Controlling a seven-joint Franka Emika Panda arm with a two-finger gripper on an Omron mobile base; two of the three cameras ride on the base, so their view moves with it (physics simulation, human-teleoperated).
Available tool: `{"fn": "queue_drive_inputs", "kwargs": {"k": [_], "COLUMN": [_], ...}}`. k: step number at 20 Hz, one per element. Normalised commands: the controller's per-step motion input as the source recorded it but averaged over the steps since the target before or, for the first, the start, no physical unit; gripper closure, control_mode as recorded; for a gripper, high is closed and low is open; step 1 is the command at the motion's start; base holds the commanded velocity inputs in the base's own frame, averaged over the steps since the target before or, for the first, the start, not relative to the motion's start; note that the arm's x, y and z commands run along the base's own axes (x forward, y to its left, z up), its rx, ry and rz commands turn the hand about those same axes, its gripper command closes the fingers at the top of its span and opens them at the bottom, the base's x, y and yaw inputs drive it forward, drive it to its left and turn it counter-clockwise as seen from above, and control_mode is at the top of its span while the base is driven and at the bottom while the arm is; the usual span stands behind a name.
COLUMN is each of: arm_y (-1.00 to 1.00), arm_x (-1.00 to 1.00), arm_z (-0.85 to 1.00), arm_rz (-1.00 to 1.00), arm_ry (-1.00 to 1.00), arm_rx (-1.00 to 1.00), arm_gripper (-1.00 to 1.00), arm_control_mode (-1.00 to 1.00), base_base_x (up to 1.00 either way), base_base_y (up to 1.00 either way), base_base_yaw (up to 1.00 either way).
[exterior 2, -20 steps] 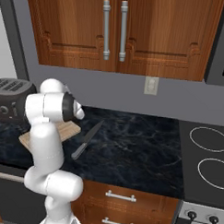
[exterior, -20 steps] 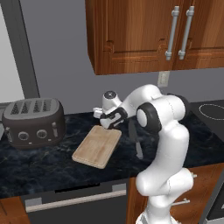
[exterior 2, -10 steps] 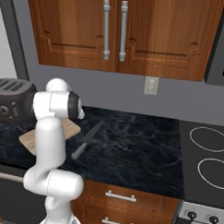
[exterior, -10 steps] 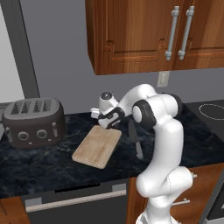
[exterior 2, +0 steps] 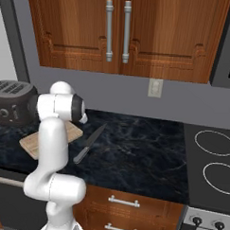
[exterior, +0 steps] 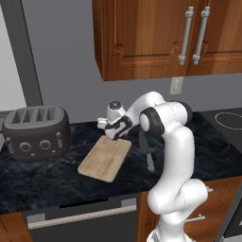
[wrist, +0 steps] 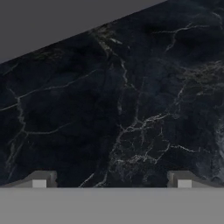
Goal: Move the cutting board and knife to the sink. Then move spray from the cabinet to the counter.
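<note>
- Left base view: the cutting board (exterior: 105, 159) lies flat on the counter (exterior: 52, 175), to the right of a toaster (exterior: 36, 132); the gripper (exterior: 108, 128) hangs just above the board's far end, holding nothing; the knife (exterior: 147, 154) lies on the worktop just right of the board, partly behind the arm; the cabinet (exterior: 156, 38) above is closed.
- Right base view: the knife (exterior 2: 88, 144) lies slantwise on the black worktop, handle towards the front edge, just right of the board (exterior 2: 35, 143); the arm hides much of the board.
- Hand view: the fingertips (wrist: 40, 179) stand spread wide with only bare veined counter (wrist: 131, 109) between them.
- Handling, as a judgement: the board looks stiff, light and thin, lying flush, so a pinch across one short edge seems best; the slim knife may slip, so take it by the handle.
</note>
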Motion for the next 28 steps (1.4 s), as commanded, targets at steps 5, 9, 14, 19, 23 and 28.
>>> {"fn": "queue_drive_inputs", "kwargs": {"k": [5, 9, 14, 19, 23, 28], "arm_y": [0.01, 0.03, 0.06, 0.11, 0.14, 0.17], "arm_x": [0.12, 0.09, 0.01, -0.07, -0.13, -0.17], "arm_z": [-0.17, -0.16, -0.21, -0.25, -0.24, -0.21], "arm_rz": [0.02, 0.01, 0.00, 0.00, 0.00, 0.00], "arm_ry": [0.00, 0.00, 0.00, 0.00, 0.00, -0.02], "arm_rx": [0.06, 0.06, 0.04, 0.01, 0.00, 0.00], "arm_gripper": [-1.00, -1.00, -1.00, -1.00, -1.00, -1.00], "arm_control_mode": [-1.00, -1.00, -1.00, -1.00, -1.00, -1.00], "base_base_x": [0.00, 0.00, 0.00, 0.00, 0.00, 0.00], "base_base_y": [0.00, 0.00, 0.00, 0.00, 0.00, 0.00], "base_base_yaw": [0.00, 0.00, 0.00, 0.00, 0.00, 0.00]}}
